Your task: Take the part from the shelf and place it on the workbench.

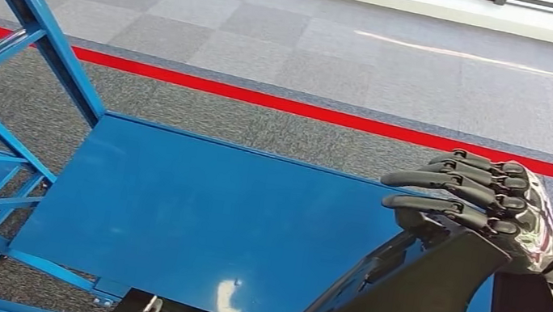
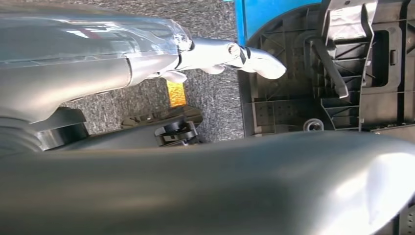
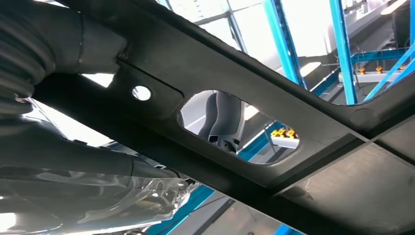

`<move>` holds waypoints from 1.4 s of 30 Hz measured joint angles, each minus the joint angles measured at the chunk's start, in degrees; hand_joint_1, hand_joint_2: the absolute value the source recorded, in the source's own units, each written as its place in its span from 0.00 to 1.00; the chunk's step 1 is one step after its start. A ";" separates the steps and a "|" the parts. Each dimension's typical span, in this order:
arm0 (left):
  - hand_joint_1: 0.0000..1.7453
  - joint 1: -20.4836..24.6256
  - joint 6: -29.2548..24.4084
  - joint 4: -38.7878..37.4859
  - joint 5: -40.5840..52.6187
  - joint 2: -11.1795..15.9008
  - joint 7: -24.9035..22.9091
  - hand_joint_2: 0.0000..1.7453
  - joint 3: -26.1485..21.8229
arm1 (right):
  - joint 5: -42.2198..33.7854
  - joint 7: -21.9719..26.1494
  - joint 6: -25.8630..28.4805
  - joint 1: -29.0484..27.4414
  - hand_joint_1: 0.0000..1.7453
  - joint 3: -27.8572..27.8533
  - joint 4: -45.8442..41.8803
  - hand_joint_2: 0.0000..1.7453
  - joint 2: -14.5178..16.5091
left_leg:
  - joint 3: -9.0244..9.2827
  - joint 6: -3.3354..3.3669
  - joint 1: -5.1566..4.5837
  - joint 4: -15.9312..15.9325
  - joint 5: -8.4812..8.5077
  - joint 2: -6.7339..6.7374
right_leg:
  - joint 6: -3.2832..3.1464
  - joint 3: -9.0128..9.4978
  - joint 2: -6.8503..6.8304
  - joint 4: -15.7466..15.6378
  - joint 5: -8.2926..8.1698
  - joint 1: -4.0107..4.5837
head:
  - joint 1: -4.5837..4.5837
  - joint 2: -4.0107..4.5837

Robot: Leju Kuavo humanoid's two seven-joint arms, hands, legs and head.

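Head view puts the part (image 1: 407, 305), a big black moulded plastic panel, over the near right corner of the blue workbench (image 1: 191, 217), tilted up on a slant, its top edge under the right hand (image 1: 486, 206). The fingers (image 1: 449, 183) of that hand lie curled over the panel's upper edge, holding it; whether the part's lower end already rests on the bench I cannot tell. In the left wrist view the ribbed underside of the part (image 2: 333, 63) sits just past the left hand (image 2: 210, 54), whose one clearly shown finger (image 2: 264, 63) touches or nearly touches the panel's rim; I cannot tell how the other fingers lie or whether they grip.

My worry is the hold: a wide, light panel hooked by one edge could swing or slide out if the hand opens early. It also overhangs the bench's near edge, so set down here it could tip onto the carpet (image 1: 289, 43). The blue shelf frame (image 1: 24, 14) stands at the bench's far left corner, well apart.

No brand, label or readable writing shows anywhere.
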State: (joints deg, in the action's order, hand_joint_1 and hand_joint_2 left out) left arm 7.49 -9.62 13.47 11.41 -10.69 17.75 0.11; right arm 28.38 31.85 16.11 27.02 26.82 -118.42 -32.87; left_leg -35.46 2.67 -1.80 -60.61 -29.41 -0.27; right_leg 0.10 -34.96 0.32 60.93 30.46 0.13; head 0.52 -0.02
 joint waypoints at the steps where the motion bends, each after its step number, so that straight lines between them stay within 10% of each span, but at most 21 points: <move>1: 0.00 0.00 0.00 -0.01 0.05 0.00 -0.07 0.00 0.04 | 0.00 -0.07 -0.11 -0.05 1.00 -0.05 -0.12 1.00 -0.11 | 0.01 0.00 0.00 0.00 0.00 0.00 | 0.00 0.00 0.00 0.00 0.00 0.00 | 0.00 0.00; 21: 0.00 -0.17 0.72 -0.19 1.08 -0.04 -1.39 0.00 0.64 | 0.03 -0.46 -1.19 -2.08 1.00 -2.48 -2.52 1.00 -2.16 | 0.42 0.83 -0.13 0.58 0.24 0.04 | 0.59 0.29 -0.02 -0.17 0.01 -0.23 | -0.01 0.00; 27: 0.00 -0.32 0.79 -0.21 1.18 -0.11 -1.66 0.00 0.87 | -0.03 -0.48 -1.32 -2.60 1.00 -2.80 -2.87 1.00 -2.88 | 1.36 1.13 1.40 2.01 0.88 0.37 | 2.02 -5.58 -0.08 13.54 6.93 -1.03 | -0.04 0.00; 32: 0.00 -0.42 0.95 -0.26 1.26 -0.10 -1.81 0.00 1.07 | -0.03 -0.49 -1.37 -2.93 1.00 -2.93 -3.01 1.00 -3.05 | 1.36 -1.05 2.55 0.86 -0.01 0.27 | 4.39 0.43 -0.15 1.30 0.39 -2.41 | -0.13 -0.01; 38: 0.00 -0.54 1.04 -0.47 1.49 -0.04 -2.19 0.00 1.33 | 0.03 -0.52 -1.43 -3.45 1.00 -3.37 -3.59 1.00 -3.38 | 0.65 -2.59 2.54 -1.22 -1.61 0.15 | 1.65 1.11 0.19 -0.24 0.29 -2.30 | -0.14 0.00; 42: 0.00 -0.65 1.05 -0.50 1.53 -0.07 -2.23 0.00 1.39 | 0.14 -0.56 -1.55 -3.76 1.00 -3.82 -3.98 1.00 -3.46 | -5.51 -2.55 2.31 -14.60 -7.56 0.16 | 0.71 1.10 -0.06 -0.26 0.40 -1.64 | -0.13 -0.01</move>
State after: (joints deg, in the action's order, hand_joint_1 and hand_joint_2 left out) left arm 6.84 -8.57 12.97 12.94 -10.75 15.52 1.51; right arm 28.51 31.28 14.57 23.26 22.99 -122.40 -36.33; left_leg -40.96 0.13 0.52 -75.21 -36.97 -0.10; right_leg 0.81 -33.85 0.26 60.68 30.86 -1.50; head 0.39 -0.02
